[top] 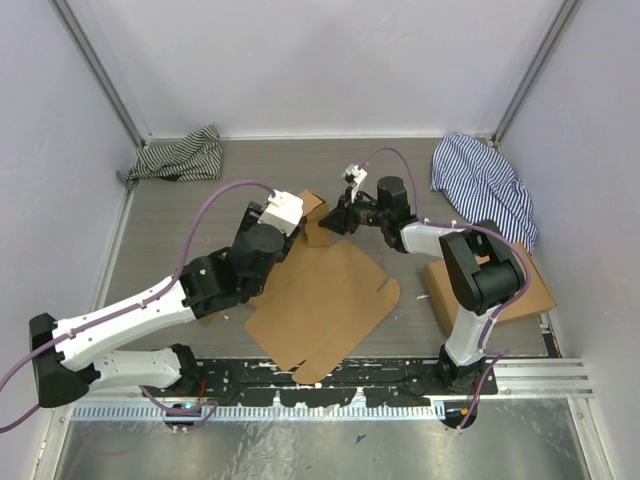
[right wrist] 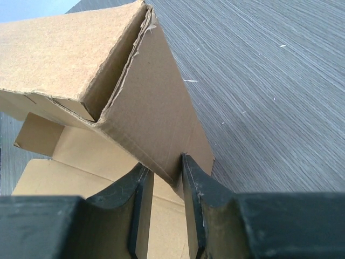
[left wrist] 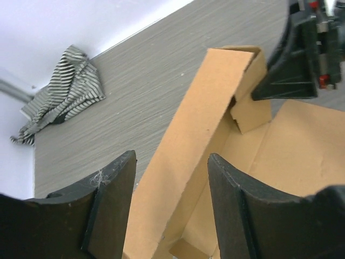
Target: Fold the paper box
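Note:
The paper box (top: 325, 305) is a large brown cardboard piece lying mostly flat mid-table, with one side wall (top: 316, 214) folded up at its far end. In the left wrist view that raised wall (left wrist: 199, 108) runs between my left gripper's (left wrist: 171, 156) fingers (left wrist: 110, 205), which stand open on either side of it with a gap to each. My right gripper (right wrist: 164, 164) is shut on the lower corner of the end flap (right wrist: 156, 113), which stands up against the wall. From above, the left gripper (top: 298, 224) and the right gripper (top: 335, 222) face each other across the wall.
A second brown cardboard box (top: 530, 295) lies at the right under the right arm. One striped cloth (top: 175, 158) sits in the far left corner and another striped cloth (top: 485, 185) at the far right. White walls enclose the table.

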Controlling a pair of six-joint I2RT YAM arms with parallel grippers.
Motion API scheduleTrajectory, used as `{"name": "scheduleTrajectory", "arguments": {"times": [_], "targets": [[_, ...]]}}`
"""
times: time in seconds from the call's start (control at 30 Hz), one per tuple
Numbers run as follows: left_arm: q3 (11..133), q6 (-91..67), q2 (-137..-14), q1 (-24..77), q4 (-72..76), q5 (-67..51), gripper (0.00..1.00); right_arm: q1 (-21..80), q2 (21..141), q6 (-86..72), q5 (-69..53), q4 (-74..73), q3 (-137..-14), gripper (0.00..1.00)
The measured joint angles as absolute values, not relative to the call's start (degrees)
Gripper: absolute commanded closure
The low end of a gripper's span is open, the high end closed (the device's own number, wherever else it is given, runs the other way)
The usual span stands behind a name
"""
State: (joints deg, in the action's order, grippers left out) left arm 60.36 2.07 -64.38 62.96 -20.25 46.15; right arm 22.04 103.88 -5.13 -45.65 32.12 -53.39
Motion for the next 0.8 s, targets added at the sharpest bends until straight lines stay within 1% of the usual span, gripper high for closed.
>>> {"name": "scheduleTrajectory", "arguments": {"times": [0.17,0.3,0.4,0.53,0.7,0.8], "targets": [[56.51,1.04,-63.46,61.06,-15.44,53.82,0.39,22.96,103.50,-5.34,-43.31,32.10,-53.36,0.70],[55.02,-1.08,-64.29,54.13,-13.30,55.68,0.41,23.64,103.24,-5.34,-41.95,32.10,-53.34,0.70],[54.96,-2.50,-66.70,47.22,-11.29,54.68,0.42,23.79,103.11,-5.34,-41.41,31.94,-53.34,0.70],[55.22,-3.46,-71.57,41.54,-8.88,52.34,0.46,23.81,103.11,-5.32,-41.36,31.90,-53.34,0.70],[57.69,-5.10,-80.75,38.11,-9.61,48.16,0.53,23.99,103.11,-5.28,-41.39,31.81,-53.34,0.69],[59.83,-5.98,-83.48,37.28,-10.37,45.80,0.56,24.03,103.09,-4.89,-41.43,31.64,-53.41,0.64]]}}
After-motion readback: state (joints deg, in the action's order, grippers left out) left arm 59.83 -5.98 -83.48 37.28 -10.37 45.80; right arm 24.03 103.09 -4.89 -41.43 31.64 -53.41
